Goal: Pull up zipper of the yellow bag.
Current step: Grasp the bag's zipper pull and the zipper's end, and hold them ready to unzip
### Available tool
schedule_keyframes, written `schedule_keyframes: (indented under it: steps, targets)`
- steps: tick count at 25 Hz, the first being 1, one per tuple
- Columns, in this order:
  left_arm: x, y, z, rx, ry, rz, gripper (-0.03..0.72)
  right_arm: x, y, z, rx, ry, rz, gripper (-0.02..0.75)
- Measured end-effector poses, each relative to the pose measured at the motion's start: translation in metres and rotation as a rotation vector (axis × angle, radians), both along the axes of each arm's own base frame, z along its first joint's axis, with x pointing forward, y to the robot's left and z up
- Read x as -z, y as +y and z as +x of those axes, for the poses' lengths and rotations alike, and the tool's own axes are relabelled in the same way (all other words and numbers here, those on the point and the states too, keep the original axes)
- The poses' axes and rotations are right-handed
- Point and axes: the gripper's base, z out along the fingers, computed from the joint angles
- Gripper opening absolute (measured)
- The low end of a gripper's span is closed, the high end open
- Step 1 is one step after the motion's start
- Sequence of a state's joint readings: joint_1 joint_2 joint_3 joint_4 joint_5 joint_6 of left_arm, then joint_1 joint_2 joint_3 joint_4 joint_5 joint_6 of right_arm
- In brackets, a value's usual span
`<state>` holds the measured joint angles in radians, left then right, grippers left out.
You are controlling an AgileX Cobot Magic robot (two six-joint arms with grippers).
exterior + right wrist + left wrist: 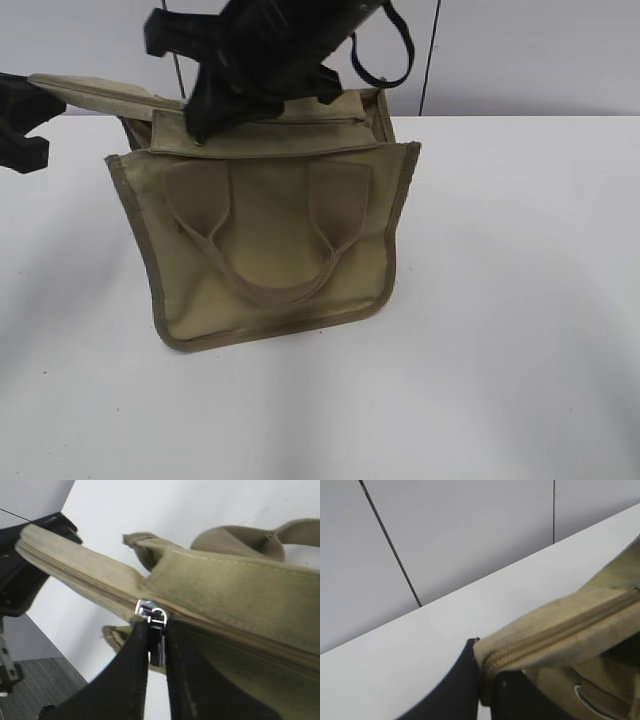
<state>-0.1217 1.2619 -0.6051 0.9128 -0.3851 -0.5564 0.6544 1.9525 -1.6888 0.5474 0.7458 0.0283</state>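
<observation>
The yellow bag (270, 240) is a khaki canvas tote standing on the white table, with one loop handle on its front face. Its top panel with the zipper (300, 122) stretches left. My left gripper (25, 125) is shut on the end tab of the zipper strip (487, 667) at the bag's left end. My right gripper (215, 115) reaches down over the top panel and is shut on the silvery zipper pull (156, 625). The zip line (85, 577) runs from the pull toward the left gripper.
The white table (520, 330) extends to the right and front of the bag. A grey panelled wall (520, 50) stands behind it. A dark cable loops off my right arm.
</observation>
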Motion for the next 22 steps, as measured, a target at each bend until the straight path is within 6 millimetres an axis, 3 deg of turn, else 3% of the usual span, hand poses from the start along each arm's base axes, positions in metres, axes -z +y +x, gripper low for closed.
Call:
schedule_keyframes:
  steps: [5, 14, 22]
  targets:
    - [0.001, 0.001, 0.0, -0.014, 0.011, 0.004, 0.003, 0.007, -0.032, 0.01, -0.026, 0.013, -0.177, 0.063]
    - [0.001, 0.002, 0.0, -0.02, 0.016, 0.006, 0.003, 0.0, -0.085, 0.019, -0.031, 0.034, -0.428, 0.06]
    - [0.003, 0.003, 0.001, -0.041, 0.029, 0.006, 0.022, -0.001, -0.089, 0.017, -0.048, 0.039, -0.454, 0.09]
